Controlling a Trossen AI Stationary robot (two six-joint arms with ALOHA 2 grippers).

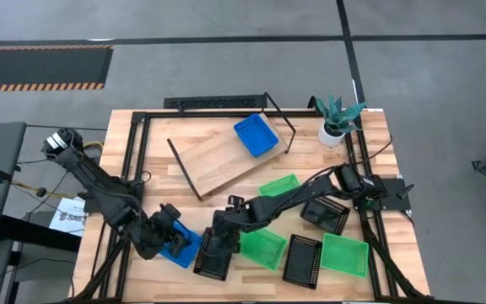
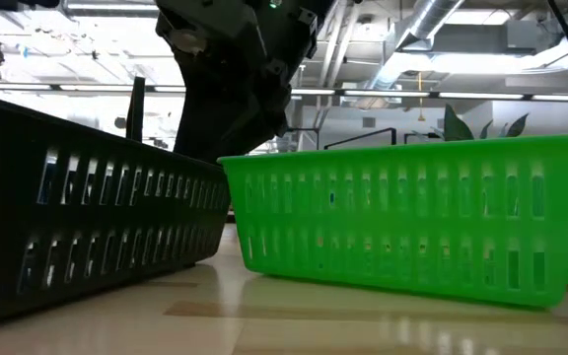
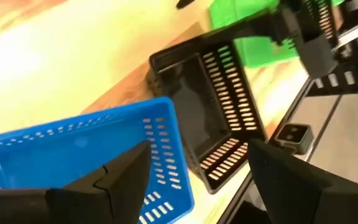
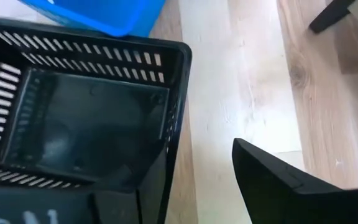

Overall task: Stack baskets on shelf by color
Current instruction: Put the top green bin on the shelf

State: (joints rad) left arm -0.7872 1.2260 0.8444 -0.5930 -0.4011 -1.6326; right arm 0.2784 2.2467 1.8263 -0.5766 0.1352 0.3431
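Two hands work close together at the surface's near edge, well apart from the shelf (image 1: 226, 156). The shelf carries one blue basket (image 1: 256, 135) at its far end; no stack is built on it yet.

**Left hand** (image 1: 172, 230) — fingers partly spread over a second blue basket (image 1: 178, 246), one finger above it and one out past its wall. It grips nothing.

**Right hand** (image 1: 218, 240) — partly open above a black basket (image 1: 213, 259) that lies just beside the second blue basket, one finger at that basket's wall on the right wrist view, the other over bare wood.

**Hazards**

1. Collision. Both arms converge on adjoining baskets; a lift by either may strike the other wrist.
2. Thin-wall grasp. A perforated plastic wall will likely flex, so a shallow pinch may let the basket tilt or slip during transfer.
3. Displacement. Closing on the black basket may push it against the blue one, or towards the surface's edge — it lies near that edge.
4. Colour error. Green baskets (image 1: 262, 247) lie just beside the black one; a misplaced grasp would catch the wrong wall.
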